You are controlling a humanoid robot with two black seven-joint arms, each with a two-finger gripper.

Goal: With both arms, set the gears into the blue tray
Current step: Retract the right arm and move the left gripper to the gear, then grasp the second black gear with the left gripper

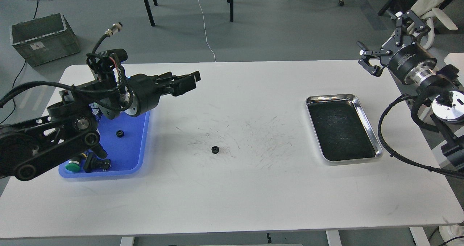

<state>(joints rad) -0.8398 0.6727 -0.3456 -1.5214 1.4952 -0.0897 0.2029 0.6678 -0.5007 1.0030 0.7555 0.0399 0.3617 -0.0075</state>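
One gear [215,150] lies alone on the white table, near its middle. A second gear [120,133] rests inside the blue tray [132,155] at the left. My left gripper [188,83] points right above the table, just past the tray's far right corner. It is well above and to the left of the loose gear, and its dark fingers overlap. My right gripper [384,35] hangs high beyond the table's far right corner, its claws spread open and holding nothing. My left arm hides much of the blue tray.
A steel tray [367,117] with a black liner sits on the right of the table. A green-capped switch [73,167] and a black switch [96,163] lie in the blue tray's near end. A grey crate [43,37] and a chair [433,24] stand beyond the table.
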